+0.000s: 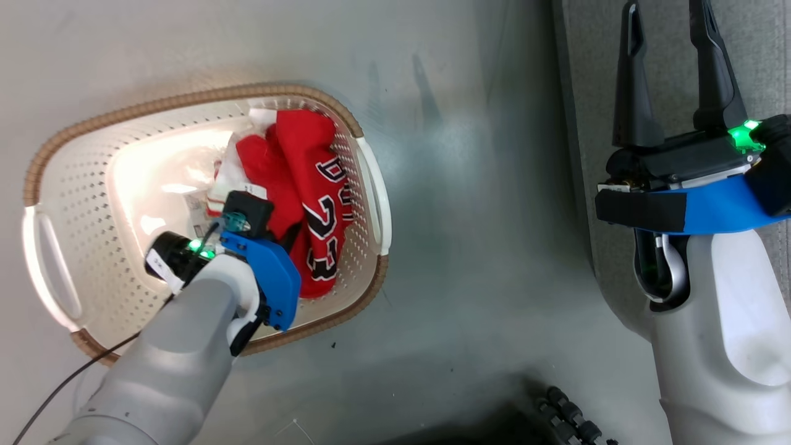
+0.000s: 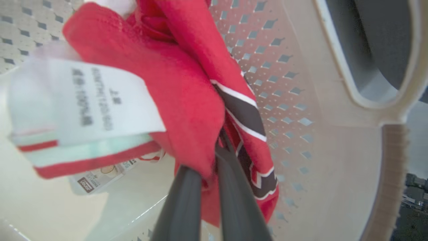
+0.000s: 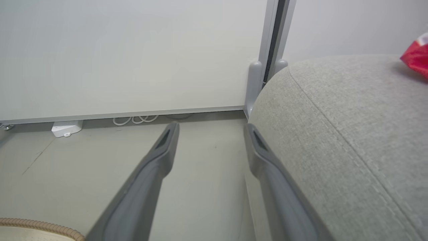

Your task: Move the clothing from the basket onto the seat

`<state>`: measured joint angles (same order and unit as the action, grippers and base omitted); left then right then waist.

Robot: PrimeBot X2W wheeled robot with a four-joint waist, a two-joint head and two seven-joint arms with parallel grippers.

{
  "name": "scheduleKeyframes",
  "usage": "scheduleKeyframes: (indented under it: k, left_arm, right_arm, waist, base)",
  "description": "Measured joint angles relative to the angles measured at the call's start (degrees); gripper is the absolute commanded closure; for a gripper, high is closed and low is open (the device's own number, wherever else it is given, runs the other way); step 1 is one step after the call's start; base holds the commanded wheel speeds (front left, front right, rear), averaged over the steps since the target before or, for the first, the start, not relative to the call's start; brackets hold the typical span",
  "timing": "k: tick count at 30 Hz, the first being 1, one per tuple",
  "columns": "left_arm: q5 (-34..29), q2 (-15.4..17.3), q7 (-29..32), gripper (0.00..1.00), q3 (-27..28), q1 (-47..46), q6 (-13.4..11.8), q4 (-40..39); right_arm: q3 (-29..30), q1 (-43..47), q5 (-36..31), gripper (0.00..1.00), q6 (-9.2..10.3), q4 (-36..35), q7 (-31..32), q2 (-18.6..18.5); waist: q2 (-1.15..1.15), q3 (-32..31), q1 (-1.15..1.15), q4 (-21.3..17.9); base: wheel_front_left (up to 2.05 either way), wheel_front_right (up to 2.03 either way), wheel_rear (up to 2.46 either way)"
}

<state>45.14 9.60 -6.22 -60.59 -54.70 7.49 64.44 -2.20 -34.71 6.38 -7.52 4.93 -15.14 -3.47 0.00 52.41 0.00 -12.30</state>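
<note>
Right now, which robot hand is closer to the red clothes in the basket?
Left. The left gripper is down inside the basket, shut on the red clothing. The right gripper is open and far off to the side, by the edge of the grey seat.

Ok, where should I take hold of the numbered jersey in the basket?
Grip the raised fold of the jersey, coming straight down from above: it lies bunched against the basket's right wall, which blocks a side approach. The left end effector looks shut on the jersey itself.
</note>
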Motion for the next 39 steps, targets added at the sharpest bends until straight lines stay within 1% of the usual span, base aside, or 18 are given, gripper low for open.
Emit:
scheduleKeyframes:
  k: [7,14,20,24,33,39]
  left_arm:
    - [2.5,-0.3,-3.7,1.0,-3.5,1.2,0.0,-1.9]
    - [4.7,-0.5,-7.3,1.0,-6.0,3.2,0.0,-3.4]
    - [5.1,-0.7,-8.6,1.0,-6.1,4.7,0.0,-4.8]
    - [3.4,0.0,-8.7,1.0,-3.1,5.3,0.0,-7.6]
    - [-3.5,1.7,-8.8,1.0,4.8,9.3,-1.9,-17.4]
    - [-7.3,1.7,-8.8,1.0,8.3,10.8,-2.6,-22.9]
  right_arm:
    - [0.3,1.4,0.0,0.0,0.0,1.3,0.0,-0.5]
    - [0.4,4.3,0.1,0.0,0.0,2.9,0.0,-0.8]
    - [0.7,7.7,0.2,0.0,0.0,4.6,0.0,-1.4]
    - [0.8,10.1,0.4,0.0,0.0,5.7,0.0,-2.0]
    - [0.6,15.1,0.8,0.0,0.0,7.7,0.0,-2.2]
    - [0.1,18.1,1.0,0.0,0.0,8.7,0.0,-2.2]
  waist:
    - [0.0,-4.3,0.0,1.3]
    - [0.0,-10.4,0.0,2.8]
    - [0.0,-16.6,-0.01,4.4]
    - [0.0,-21.0,-0.01,5.6]
    - [0.0,-30.8,-0.01,7.9]
    - [0.0,-36.8,-0.01,8.9]
  base:
    - [0.0,0.0,0.0]
    - [0.0,0.0,0.0]
    - [0.0,0.0,0.0]
    - [0.0,0.0,0.0]
    - [0.0,0.0,0.0]
    - [0.0,0.0,0.0]
